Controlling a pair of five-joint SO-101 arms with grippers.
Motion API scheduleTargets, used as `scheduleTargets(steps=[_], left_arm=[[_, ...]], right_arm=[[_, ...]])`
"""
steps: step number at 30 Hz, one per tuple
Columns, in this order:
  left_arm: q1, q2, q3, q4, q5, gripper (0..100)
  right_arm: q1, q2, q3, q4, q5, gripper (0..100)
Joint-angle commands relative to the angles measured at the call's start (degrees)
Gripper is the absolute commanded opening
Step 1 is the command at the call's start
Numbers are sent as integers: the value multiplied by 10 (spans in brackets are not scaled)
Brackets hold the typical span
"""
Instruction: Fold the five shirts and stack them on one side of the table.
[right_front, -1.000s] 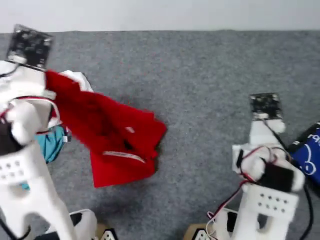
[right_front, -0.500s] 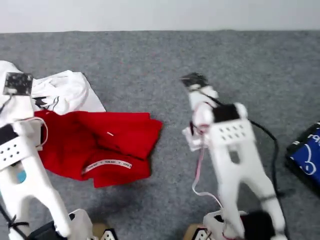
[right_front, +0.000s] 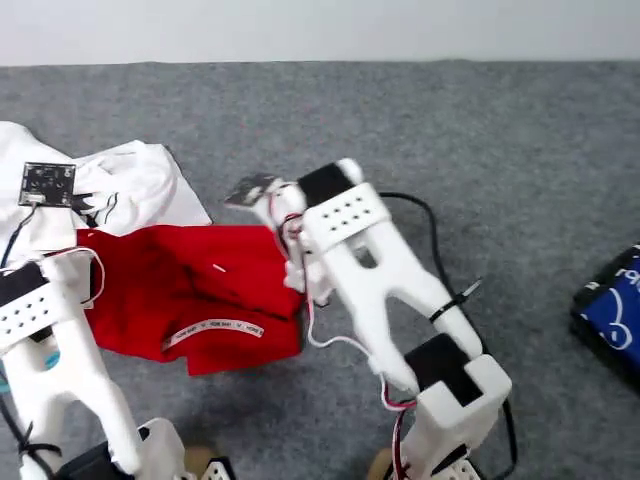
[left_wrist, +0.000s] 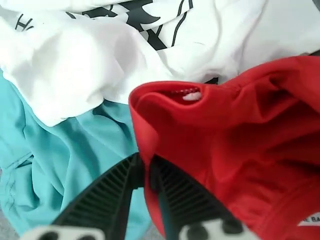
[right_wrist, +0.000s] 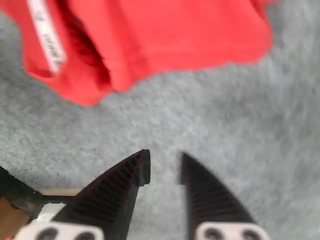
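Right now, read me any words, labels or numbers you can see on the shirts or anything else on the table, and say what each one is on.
red shirt, white tape at its collar: dark print, too small and blurred to read.
white shirt, black graphic: crumpled and partly hidden, not legible as words.
blue thing at the table's edge: white marks, cut off by the frame, unreadable.
Nothing can be quoted with confidence.

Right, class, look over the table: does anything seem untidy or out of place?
Yes. The red shirt lies bunched and unfolded, one edge pinched in the left gripper, heaped against a crumpled white shirt and a teal shirt. None looks folded.
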Motion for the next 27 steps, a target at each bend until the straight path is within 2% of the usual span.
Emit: scheduleTargets(steps=[1, 7, 16, 22, 27], left_arm=[[-1, -3, -4, -8, -2, 2], [-1, -2, -3, -8, -2, 2], [1, -1, -3, -9, -3, 2], [1, -1, -3, -9, -4, 2], [0, -1, -3, -9, -4, 2]], right_arm=[[-39, -8, -37, 18, 21, 258], [-83, 5, -38, -4, 32, 261], [-83, 89, -95, -51, 28, 260], [-83, 171, -175, -51, 32, 260], [-82, 210, -187, -48, 32, 259]])
